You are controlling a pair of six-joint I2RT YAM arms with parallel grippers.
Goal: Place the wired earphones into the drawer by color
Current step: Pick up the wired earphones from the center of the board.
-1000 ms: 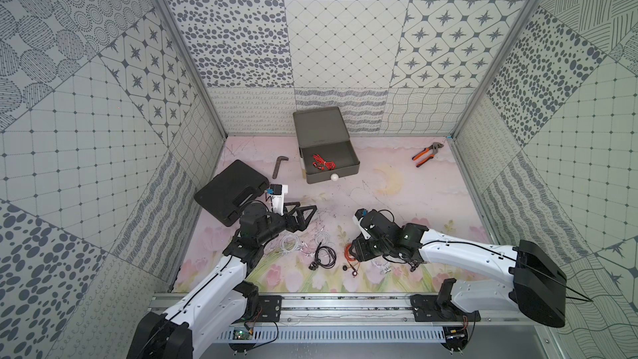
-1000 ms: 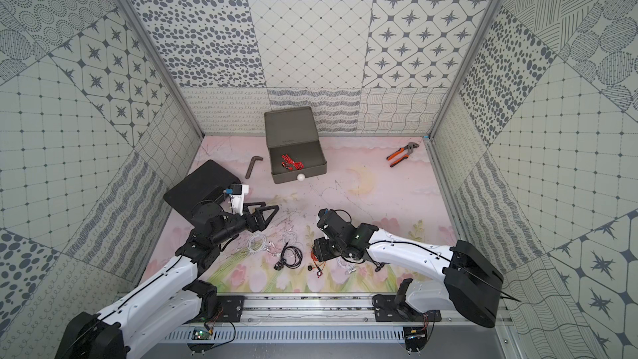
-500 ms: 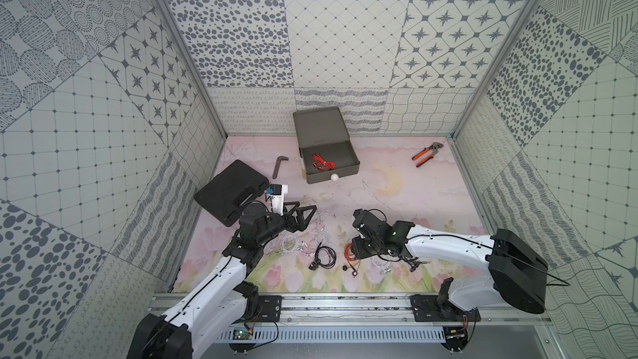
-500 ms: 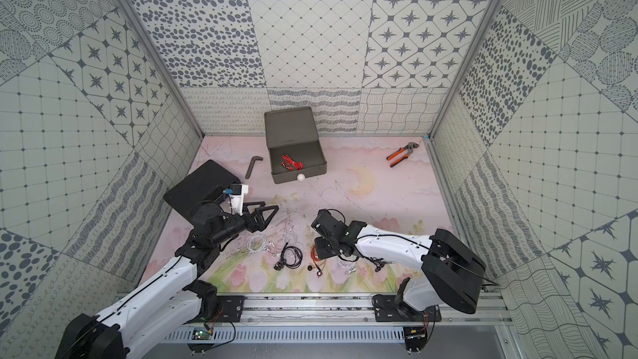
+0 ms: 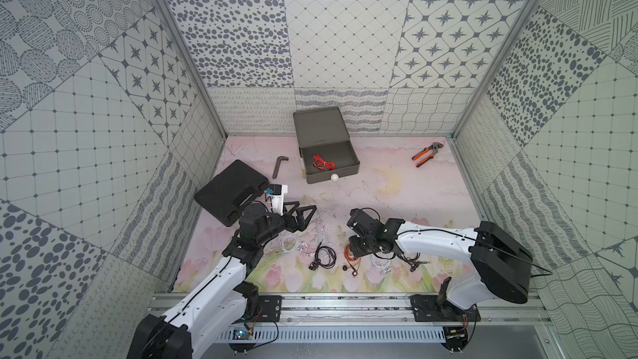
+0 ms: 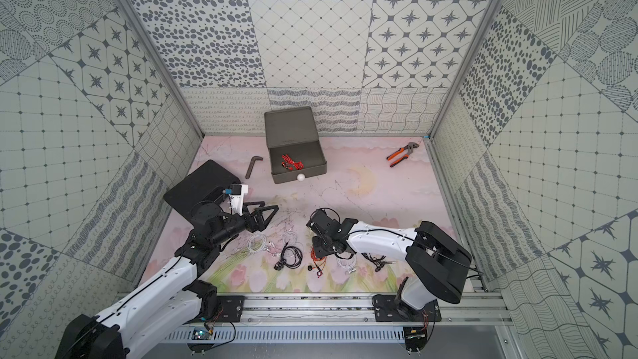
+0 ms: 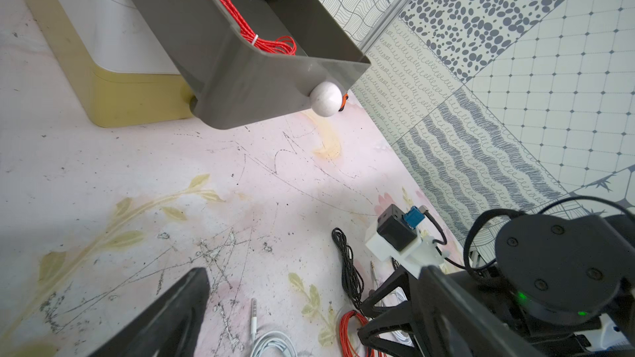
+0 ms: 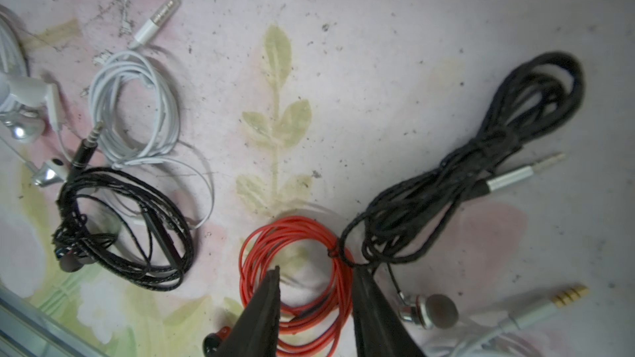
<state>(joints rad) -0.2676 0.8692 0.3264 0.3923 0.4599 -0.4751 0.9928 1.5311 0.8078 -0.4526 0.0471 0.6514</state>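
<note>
I work inside a robotics lab test cell. Printed pattern panels [image 5: 345,46] wall me in on three sides, held by bare aluminium posts [image 5: 190,63]. My left arm [image 5: 214,283] and right arm [image 5: 435,241] are bolted to a metal rail [image 5: 345,307], with loose wiring and an exposed circuit board [image 5: 240,333] below it. The bench [image 5: 414,208] is a scuffed, pastel printed sheet.

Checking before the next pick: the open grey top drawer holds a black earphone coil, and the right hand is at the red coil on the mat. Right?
No: the earphone coil in the open grey top drawer is red, not black, as both top views show. The right hand is at the red coil on the mat.
</note>
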